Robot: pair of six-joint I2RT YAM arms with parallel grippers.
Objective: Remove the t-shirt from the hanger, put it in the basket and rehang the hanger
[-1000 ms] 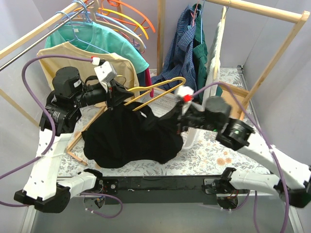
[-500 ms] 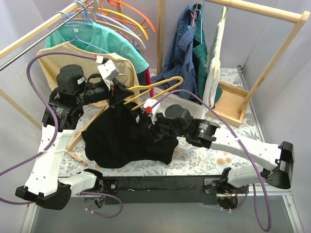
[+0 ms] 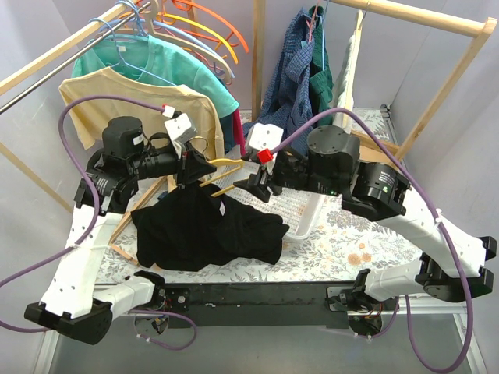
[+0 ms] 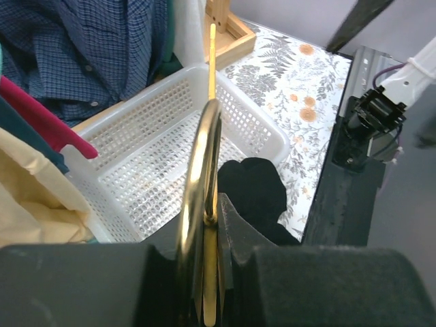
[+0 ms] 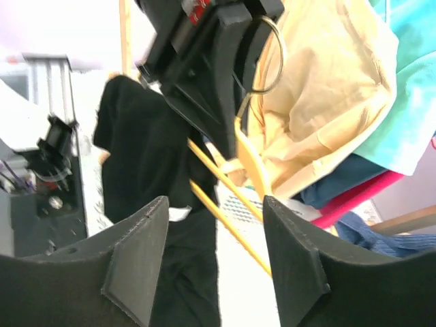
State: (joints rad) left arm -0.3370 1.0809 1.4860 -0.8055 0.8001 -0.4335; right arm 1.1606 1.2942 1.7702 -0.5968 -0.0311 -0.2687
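Note:
My left gripper point(image 3: 189, 162) is shut on the metal hook of the yellow hanger point(image 3: 224, 162), held above the table. In the left wrist view the hook point(image 4: 197, 170) runs between the closed jaws. The black t-shirt point(image 3: 199, 230) hangs from the hanger's left part and slumps onto the flowered table; it also shows below the jaws in the left wrist view point(image 4: 255, 194). My right gripper point(image 3: 256, 187) stands open at the hanger's right side, holding nothing. In the right wrist view the hanger's yellow bars point(image 5: 221, 184) cross between its fingers point(image 5: 136, 252), with the t-shirt point(image 5: 136, 157) behind them.
A white perforated basket point(image 3: 312, 212) sits on the table under the right arm. A beige t-shirt point(image 3: 117, 101) and a teal one point(image 3: 175, 66) hang on the left rail. A blue plaid shirt point(image 3: 292, 70) hangs on the wooden rack point(image 3: 437, 101) behind.
My right gripper has let go of the black t-shirt, opened, and swung up to the hanger's right side. The t-shirt has sagged onto the table. The left gripper keeps the hook.

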